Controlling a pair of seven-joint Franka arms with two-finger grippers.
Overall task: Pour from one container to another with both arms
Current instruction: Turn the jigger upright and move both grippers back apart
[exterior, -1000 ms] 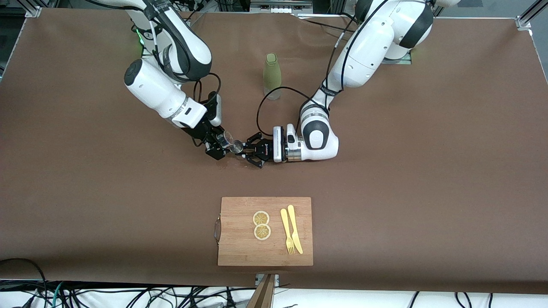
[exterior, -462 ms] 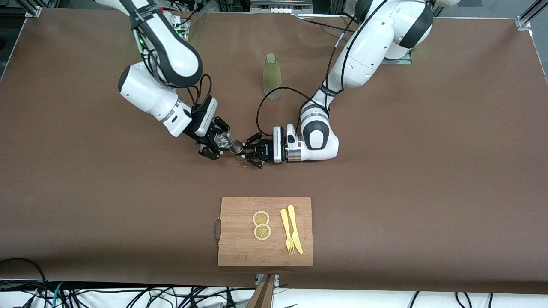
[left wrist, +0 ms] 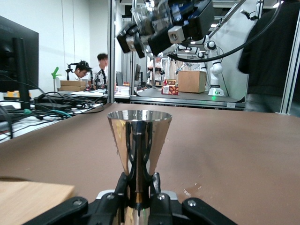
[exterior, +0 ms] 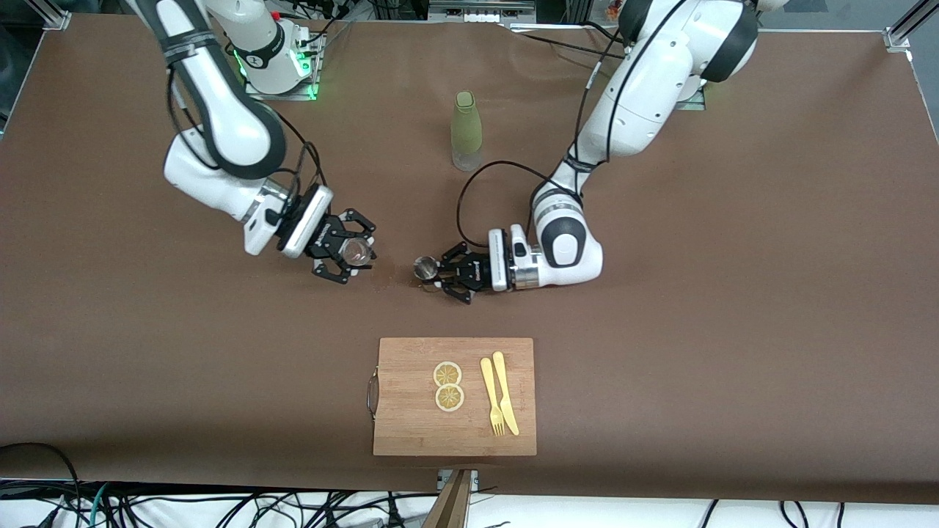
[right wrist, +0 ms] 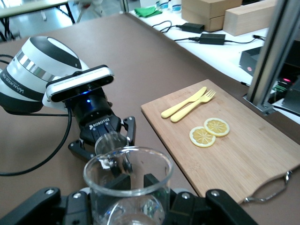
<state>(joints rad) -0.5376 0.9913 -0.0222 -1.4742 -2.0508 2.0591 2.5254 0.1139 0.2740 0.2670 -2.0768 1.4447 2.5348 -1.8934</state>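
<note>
Glass cup (exterior: pixel 357 251) clamped in right end effector (exterior: pixel 351 253) above counter (exterior: pixel 733 293), apart from jigger (exterior: pixel 424 268) gripped upright in left end effector (exterior: pixel 449 277), low over counter farther from camera than cutting board (exterior: pixel 455 396). Seemingly past pouring; next, setting both vessels down.

the right arm comes down from its base at the right arm's end of the counter, elbow bent, wrist turned toward the middle. its hand (exterior: pixel 351 253) is up in the air over the bare counter, fingers clamped on a small glass cup (exterior: pixel 356 251). the left arm drops from its base, folds at the elbow and lies low, wrist level. the left hand (exterior: pixel 440 273) sits close above the counter, fingers pinched on the waist of a metal jigger (exterior: pixel 425 268) held upright. the two hands are apart.
</note>
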